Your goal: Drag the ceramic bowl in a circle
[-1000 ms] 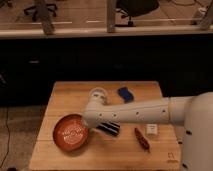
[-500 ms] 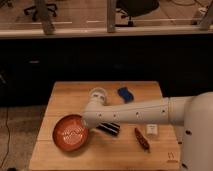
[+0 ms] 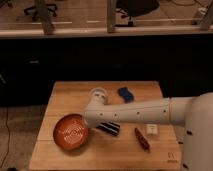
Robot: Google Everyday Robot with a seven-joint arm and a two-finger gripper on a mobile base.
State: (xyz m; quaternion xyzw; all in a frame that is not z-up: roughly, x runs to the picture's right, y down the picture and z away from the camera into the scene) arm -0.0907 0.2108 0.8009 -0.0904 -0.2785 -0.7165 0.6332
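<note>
The ceramic bowl (image 3: 71, 132) is wide, shallow and glossy reddish-orange with pale rings inside. It sits on the front left part of the wooden table (image 3: 65, 95). My white arm reaches in from the right across the table. Its gripper (image 3: 90, 123) is at the bowl's right rim, mostly hidden under the arm's end.
A round white part of the wrist shows just behind the arm's end. A blue object (image 3: 125, 93) lies at the back. A dark striped packet (image 3: 109, 128), a reddish-brown bar (image 3: 142, 139) and a small white item (image 3: 151, 129) lie to the right of the bowl.
The bowl and the arm's end have shifted only very slightly. Nothing else has moved.
</note>
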